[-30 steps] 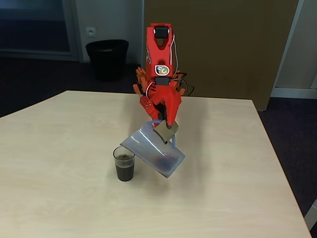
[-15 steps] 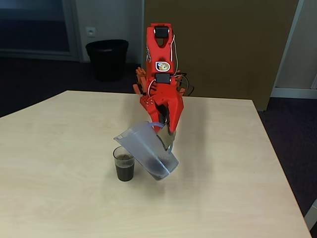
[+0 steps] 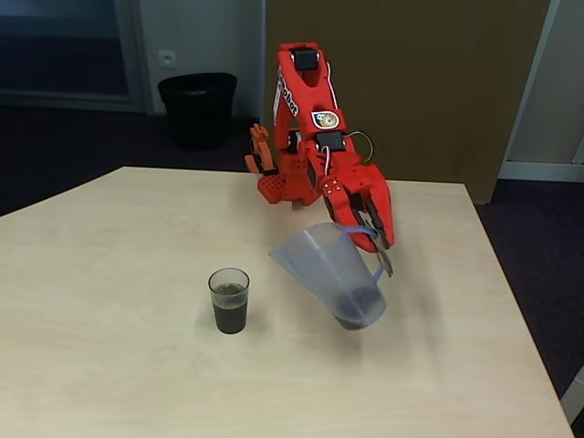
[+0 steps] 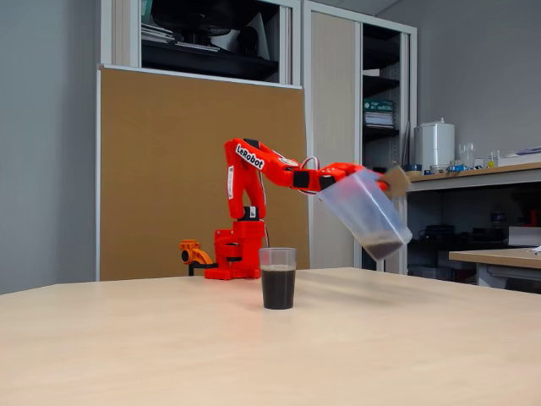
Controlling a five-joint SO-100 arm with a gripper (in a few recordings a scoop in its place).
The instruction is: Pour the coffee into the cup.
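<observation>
Red arm [image 3: 310,119]: rises behind the cup and reaches out to the cup's right in both fixed views.
Gripper [image 3: 379,245]: fingers clamped on the jug's handle.
Jug [image 3: 333,274]: translucent, held tilted in the air, clear of the table, right of the cup and apart from it.
Cup [image 3: 229,300]: upright on the pale wooden table [image 3: 109,365].
Coffee [image 4: 278,288]: fills over half the cup; a dark remnant lies in the jug's base.

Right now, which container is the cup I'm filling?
On the pale wooden table, in front of the red arm, stands a small clear plastic tumbler holding dark coffee. Unlike the taller translucent jug held tilted in the gripper, it has no handle.
</observation>
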